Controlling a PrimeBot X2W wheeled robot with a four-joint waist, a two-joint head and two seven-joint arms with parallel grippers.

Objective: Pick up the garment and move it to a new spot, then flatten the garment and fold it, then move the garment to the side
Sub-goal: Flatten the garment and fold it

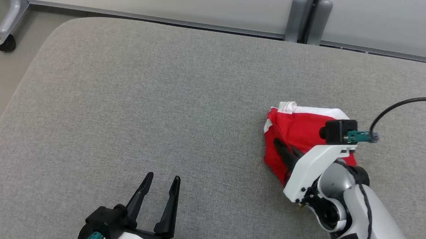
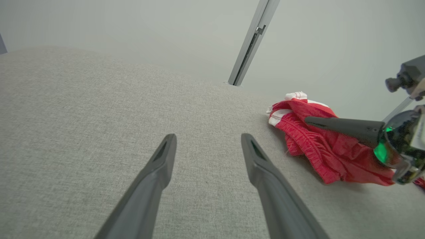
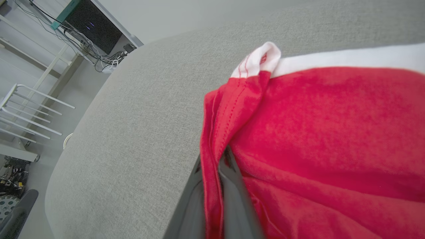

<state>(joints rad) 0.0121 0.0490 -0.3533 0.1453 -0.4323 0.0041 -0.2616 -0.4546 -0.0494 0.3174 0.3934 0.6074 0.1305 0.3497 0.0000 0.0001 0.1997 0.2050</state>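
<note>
The right hand (image 1: 277,142) is pressed together on a fold of the soft red cloth garment with a white band (image 1: 298,129). In the right wrist view a red stitched edge runs between the two long dark fingers (image 3: 234,196), which pinch it close to their tips. In the head view these fingers point toward 10 o'clock and lie over the lower left part of the garment, while the white forearm comes in from 5 o'clock.

The garment is a crumpled heap on the wide bench with a grey woven cover (image 1: 162,93). It is at 3 o'clock from the middle of the head view, in the right half of the bench. Its white band is on the far edge, at 12 o'clock of the heap. I cannot tell if the pinched part is lifted off the cover.

The left hand (image 1: 163,176) is at 7 o'clock in the head view, well apart from the garment. Its fingers are spread wide, hold nothing and point to 12 o'clock over the bare grey cover.

A thin black cable (image 1: 397,106) curves from the right wrist toward 2 o'clock. At 10 o'clock, beyond the bench corner, a grey metal leg with a small black caster wheel (image 1: 6,43) stands on the floor.
</note>
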